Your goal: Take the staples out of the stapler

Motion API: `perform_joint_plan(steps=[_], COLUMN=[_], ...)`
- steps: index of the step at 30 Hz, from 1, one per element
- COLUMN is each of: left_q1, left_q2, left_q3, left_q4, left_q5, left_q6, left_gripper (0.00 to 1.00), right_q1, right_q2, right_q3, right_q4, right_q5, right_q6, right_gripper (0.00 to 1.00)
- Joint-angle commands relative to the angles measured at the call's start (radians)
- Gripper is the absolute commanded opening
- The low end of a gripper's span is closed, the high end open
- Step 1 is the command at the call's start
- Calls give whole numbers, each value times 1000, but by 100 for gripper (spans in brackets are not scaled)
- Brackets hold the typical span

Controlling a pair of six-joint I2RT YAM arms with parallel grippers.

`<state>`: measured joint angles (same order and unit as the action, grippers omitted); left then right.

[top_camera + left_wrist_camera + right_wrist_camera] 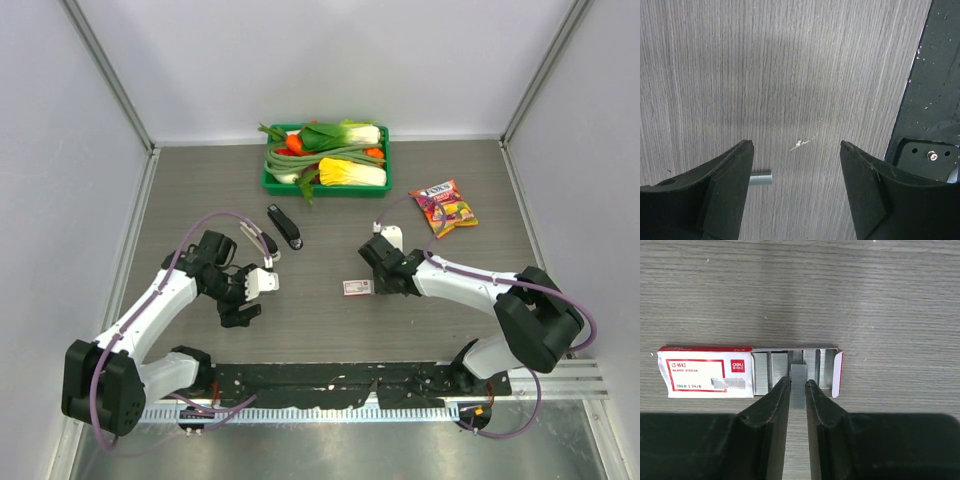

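The right gripper [798, 384] is pinching a strip of staples [798, 371] between its fingertips. The strip's far end lies over the drawer of the box [705, 372]. That drawer is slid out to the right and holds more grey rows side by side. The box is white and red and lies flat on the tabletop [800, 290]. In the top view it sits just left of the right gripper, near the middle of the tabletop.

The left gripper [796, 145] hangs spread wide above bare wood, holding nothing. A short strip [761, 178] of staples lies on the tabletop beside its left finger [725, 190]. A tiny pale scratch [800, 145] lies between the two fingers.

The black stapler [285, 226] lies on the tabletop, beyond the left gripper and apart from both grippers. Whether staples remain inside it cannot be told. Behind it, at the far edge, a green tray [272, 184] holds vegetables. To the tray's right a snack bag [445, 207] lies flat, beyond the right arm.
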<state>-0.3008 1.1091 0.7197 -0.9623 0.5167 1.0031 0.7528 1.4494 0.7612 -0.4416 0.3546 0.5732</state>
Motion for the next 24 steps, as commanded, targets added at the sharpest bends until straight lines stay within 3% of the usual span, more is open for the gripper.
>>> perform_joint_plan(steps=[1,10,24], left_q1=[0,0,0], left_q2=[-9,-11,-11], left_q3=[32,32,40], left_q4=[-18,-19,-29], left_q5=[28,28,32], left_q6=[17,19,20], left_gripper=[73,73,73], right_q1=[3,3,3], right_q2=[-4,-4,19], right_q3=[15,20,0], right_q4=[4,4,34], right_q5=[12,18,6], right_q6=[1,5,5], right_gripper=[26,30,25])
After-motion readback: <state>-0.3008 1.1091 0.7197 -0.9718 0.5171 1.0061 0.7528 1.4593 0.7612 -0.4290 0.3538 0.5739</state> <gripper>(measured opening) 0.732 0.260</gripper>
